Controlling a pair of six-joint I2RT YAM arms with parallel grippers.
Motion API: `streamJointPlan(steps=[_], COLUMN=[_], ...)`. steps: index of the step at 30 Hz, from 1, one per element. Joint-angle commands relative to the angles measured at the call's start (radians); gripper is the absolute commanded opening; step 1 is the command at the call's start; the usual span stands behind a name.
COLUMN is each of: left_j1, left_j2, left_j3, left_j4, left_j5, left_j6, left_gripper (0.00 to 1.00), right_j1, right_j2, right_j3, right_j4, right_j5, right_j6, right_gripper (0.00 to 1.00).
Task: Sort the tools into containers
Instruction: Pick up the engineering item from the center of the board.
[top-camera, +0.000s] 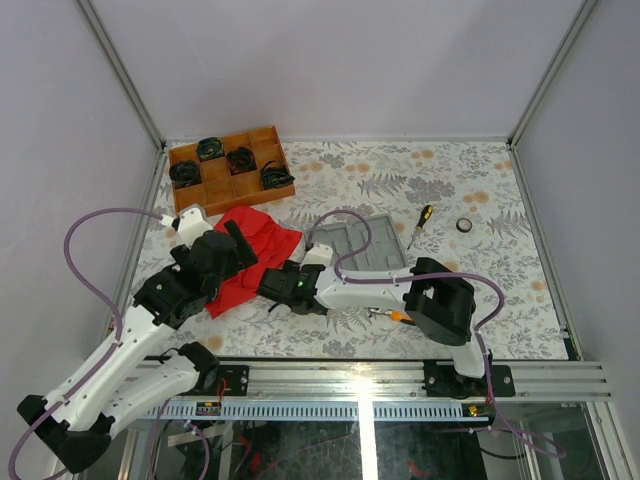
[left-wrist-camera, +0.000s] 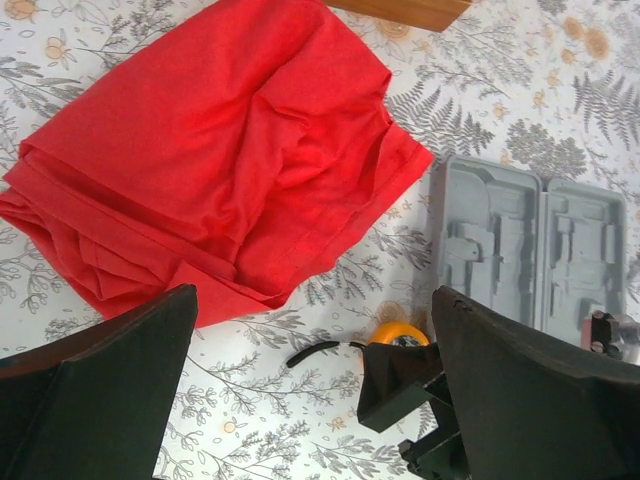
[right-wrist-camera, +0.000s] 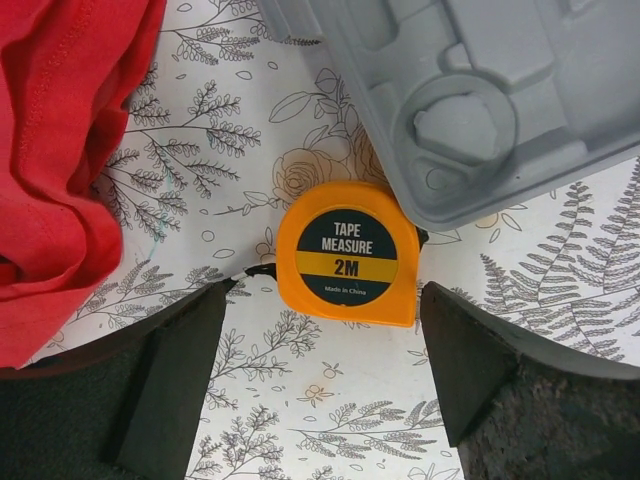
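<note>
The orange tape measure lies on the floral table, just off the corner of the open grey tool case. My right gripper is open, its fingers either side of the tape measure and short of it. In the left wrist view the tape measure is partly hidden by the right gripper's finger. My left gripper is open and empty above the red cloth. A black-and-yellow screwdriver lies right of the case.
A wooden tray holding black coiled bundles stands at the back left. A small round black piece lies at the right. An orange-handled tool shows partly under the right arm. A black strap trails from the tape measure.
</note>
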Motion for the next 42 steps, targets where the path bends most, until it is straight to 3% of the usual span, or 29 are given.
streamJointPlan(steps=[1, 7, 21, 34, 42], left_j1=[0.066, 0.129, 0.134, 0.135, 0.135], left_j2=[0.031, 0.045, 0.060, 0.084, 0.085], left_j3=[0.017, 0.000, -0.006, -0.001, -0.005], left_j4=[0.014, 0.037, 0.054, 0.050, 0.052], left_j5=[0.050, 0.069, 0.093, 0.095, 0.092], left_j6=[0.049, 0.096, 0.110, 0.110, 0.104], left_gripper=[1.00, 1.00, 1.00, 1.00, 1.00], right_j1=[-0.008, -0.024, -0.049, -0.049, -0.049], right_j2=[0.016, 0.038, 0.066, 0.092, -0.005], right_j3=[0.043, 0.034, 0.000, -0.013, -0.099], right_j4=[-0.036, -0.030, 0.001, 0.027, 0.147], right_j5=[0.069, 0.071, 0.069, 0.007, -0.054], right_j6=[0.031, 0.037, 0.047, -0.064, -0.241], right_gripper=[0.85, 0.85, 0.79, 0.66, 0.46])
